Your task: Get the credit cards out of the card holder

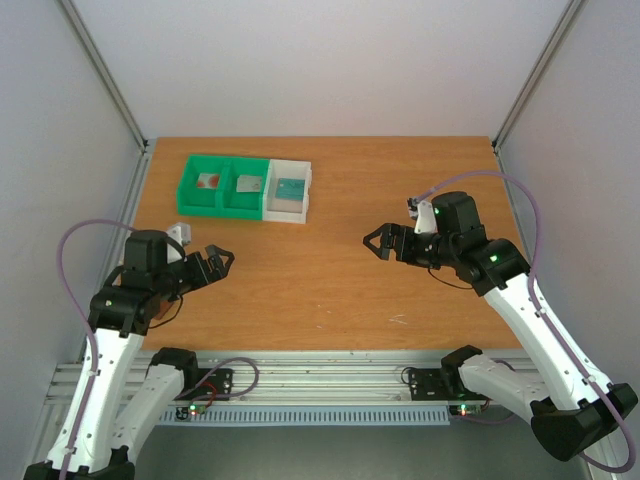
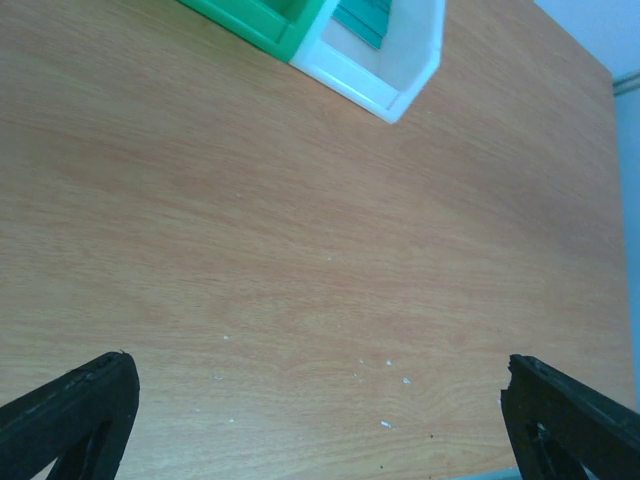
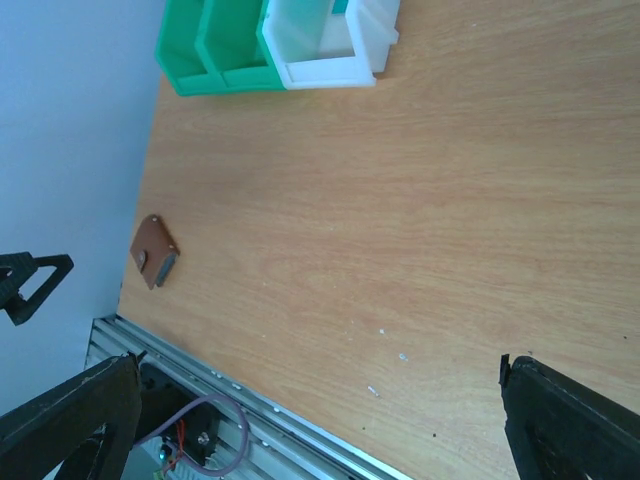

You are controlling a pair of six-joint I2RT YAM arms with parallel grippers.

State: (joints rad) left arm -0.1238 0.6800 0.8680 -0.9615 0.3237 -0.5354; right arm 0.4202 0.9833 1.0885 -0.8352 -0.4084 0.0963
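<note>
Currently both arms hover over the table [image 1: 330, 290], neither touching anything. The left gripper [image 1: 222, 256] has its jaws spread wide and holds nothing; the wrist view shows bare wood between the fingertips. The right gripper [image 1: 372, 243] is likewise wide apart and holds nothing.

The card holder [image 3: 155, 252], brown with a grey strip at one edge, lies flat near the table's left edge by the front rail, well apart from the bins. In the top view the left arm hides it.

The green bin [image 1: 215, 207] and the white bin [image 1: 285, 213] touch side by side at the far left.
- White card with a red mark [image 1: 208, 182]: left green compartment.
- Greyish card [image 1: 248, 184]: right green compartment.
- Teal card [image 1: 290, 188]: white bin.
</note>
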